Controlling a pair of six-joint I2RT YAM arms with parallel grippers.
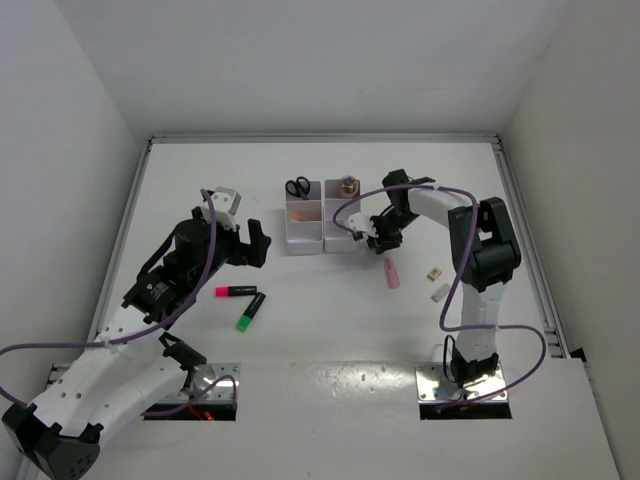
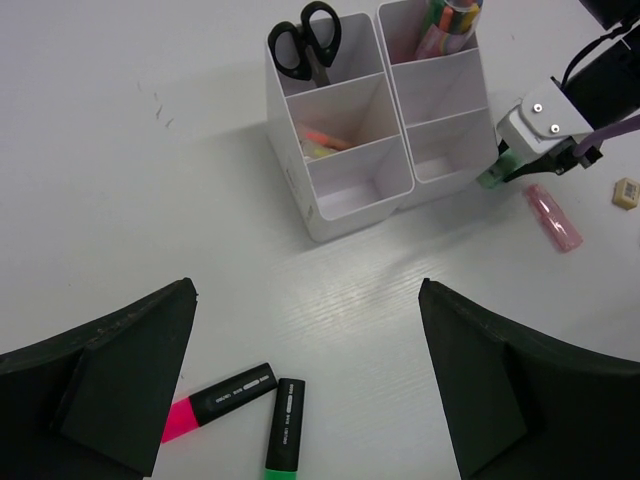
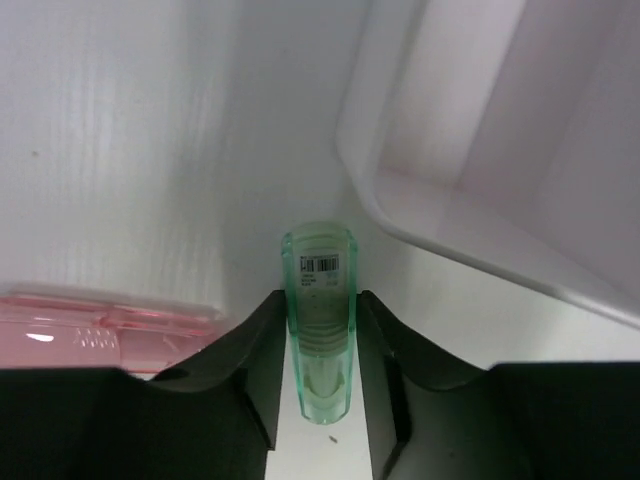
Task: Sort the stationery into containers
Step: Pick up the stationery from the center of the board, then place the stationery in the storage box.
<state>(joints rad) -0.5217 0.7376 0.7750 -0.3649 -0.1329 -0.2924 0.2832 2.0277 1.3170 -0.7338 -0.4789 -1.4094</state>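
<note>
Two white three-compartment containers stand side by side, the left one (image 1: 303, 238) and the right one (image 1: 338, 238). Black-handled scissors (image 2: 307, 38) stand in the left container's far compartment, and pink and yellow sticks (image 2: 318, 143) lie in its middle one. My right gripper (image 1: 369, 233) is shut on a green stick (image 3: 320, 300) just beside the right container's near corner (image 3: 420, 200). A pink tube (image 1: 392, 273) lies on the table next to it. My left gripper (image 2: 308, 300) is open and empty above a pink highlighter (image 2: 220, 400) and a green highlighter (image 2: 284, 425).
Two small beige blocks (image 1: 434, 272) (image 1: 440, 292) lie right of the pink tube. The right container's far compartment holds several coloured pens (image 2: 450, 15). White walls close in the table on three sides. A purple cable loops from each arm.
</note>
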